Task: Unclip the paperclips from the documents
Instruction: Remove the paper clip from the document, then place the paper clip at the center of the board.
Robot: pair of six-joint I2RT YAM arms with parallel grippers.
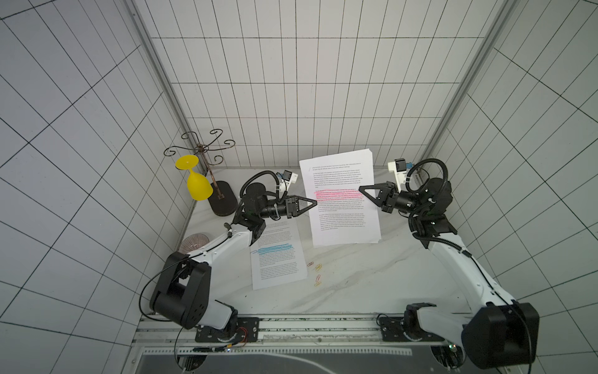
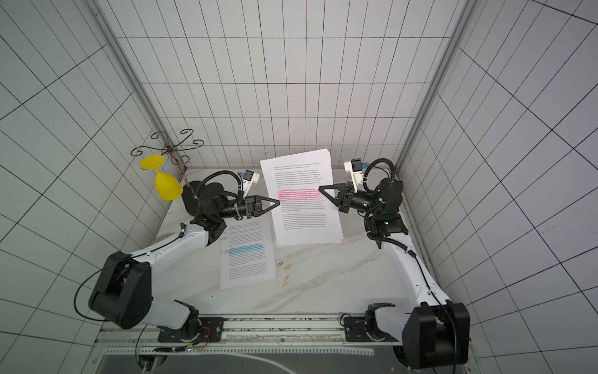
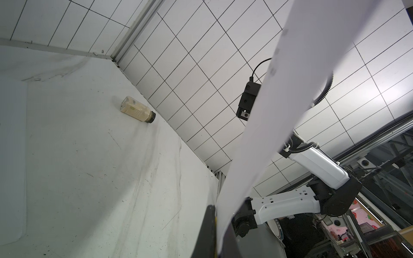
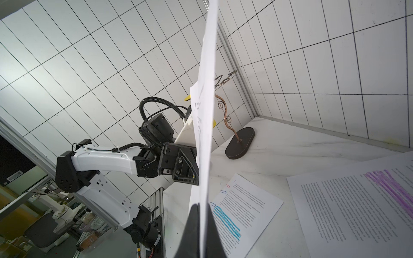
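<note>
The left hand (image 1: pixel 313 203) is pinching the left edge of the pink-marked document (image 1: pixel 344 226), its jaws drawn narrow on the paper. The right hand (image 1: pixel 361 188) is pinching the opposite edge in the same way, level with the pink band. Between them the sheaf is hanging clear of the surface (image 1: pixel 372 278), facing upward in both top views and bowing edge-on in the right wrist view. In the left wrist view a thin yellow streak (image 3: pixel 215 220) is showing at the paper's edge beside the finger; whether it is a clip cannot be told. The blue-marked document (image 1: pixel 280 259) is lying flat on the surface with small clips (image 4: pixel 223 192) sitting along one long edge. The purple-marked document (image 4: pixel 357 201) is lying beside it, and a few loose paperclips (image 1: pixel 318 267) are lying just beside the blue-marked document. Judged from this, the unclipping is part done. Several hazards are standing. Both grips are taking only a narrow margin of paper, so sheets may slip and fan out. Drawing the hands apart could crease or tear the sheaf. Any clip sliding free at this height may bounce off the surface. Lowering the sheaf carelessly would be covering the loose paperclips.
</note>
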